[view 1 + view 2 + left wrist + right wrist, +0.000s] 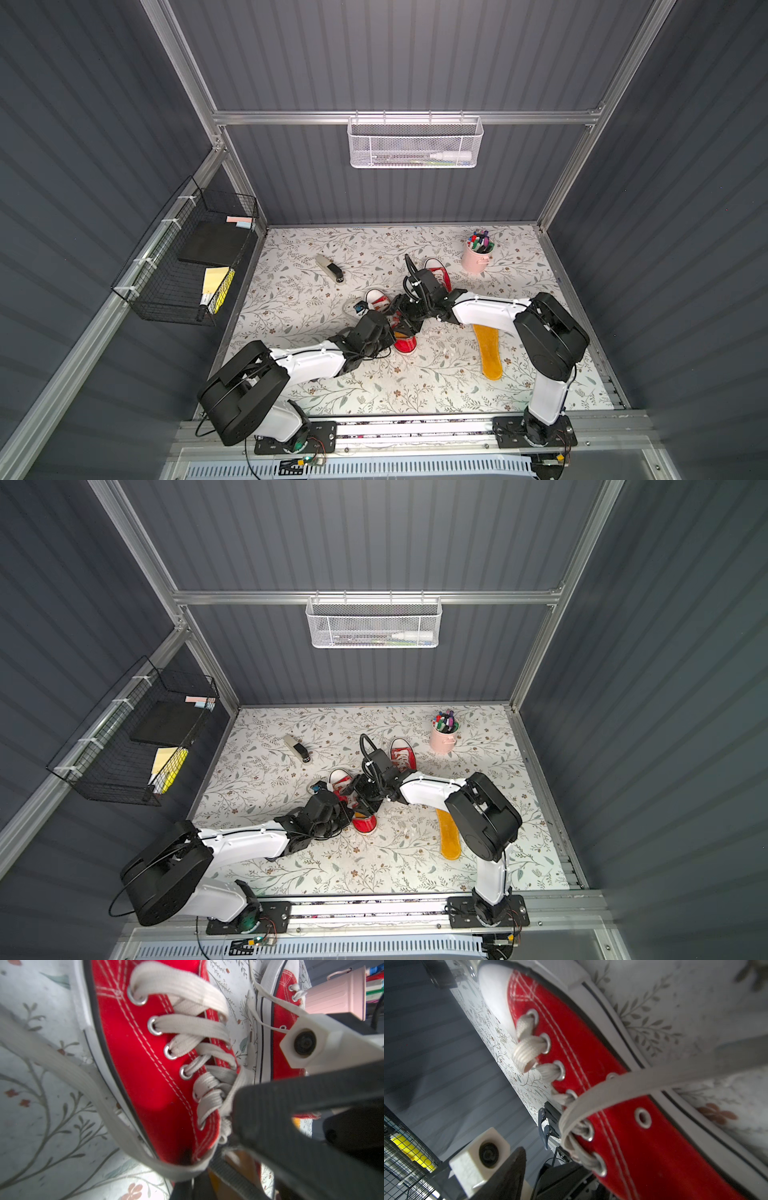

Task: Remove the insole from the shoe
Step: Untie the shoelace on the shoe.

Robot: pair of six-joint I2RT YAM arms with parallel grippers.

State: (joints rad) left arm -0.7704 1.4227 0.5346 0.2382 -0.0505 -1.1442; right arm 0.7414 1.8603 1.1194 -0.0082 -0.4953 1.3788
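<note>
Bases of the left arm (307, 365) and the right arm (490, 311) sit on a rail (415, 430) along the bottom edge of both top views. Both arms stretch up the frame over the flowered table (415, 395).

Right of centre, just beside the right arm's elbow, a yellow insole (488, 351) lies flat on the table, outside either shoe.

At the centre lies a red shoe (407, 345), heel toward the bottom of the frame and white toe toward the upper left. Both claws meet over its opening.
- **Left claw** (390, 328): pinched fully closed at the collar. Whether it has cloth or lining between its fingers cannot be told.
- **Right claw** (409, 318): comes in from the right onto the same opening. It is black against black, but it stands open; just how wide, and whether it holds anything, cannot be told.

A sliver (401, 333) of orange-yellow shows inside the opening between them. The left wrist view shows the same colour beneath dark fingers, with loose white laces (187, 1028) crossing the red canvas.

A small black and blue clip (359, 308) lies just left of the toe.

Farther up the frame:
- A second shoe (438, 272), also red, sits partly behind the right wrist.
- A stapler (330, 269) lies to the upper left.
- A pink cup (477, 259) of markers stands to the upper right.

A black wire basket (187, 257) hangs on the left wall, and a white mesh basket (415, 143) hangs on the back wall.
</note>
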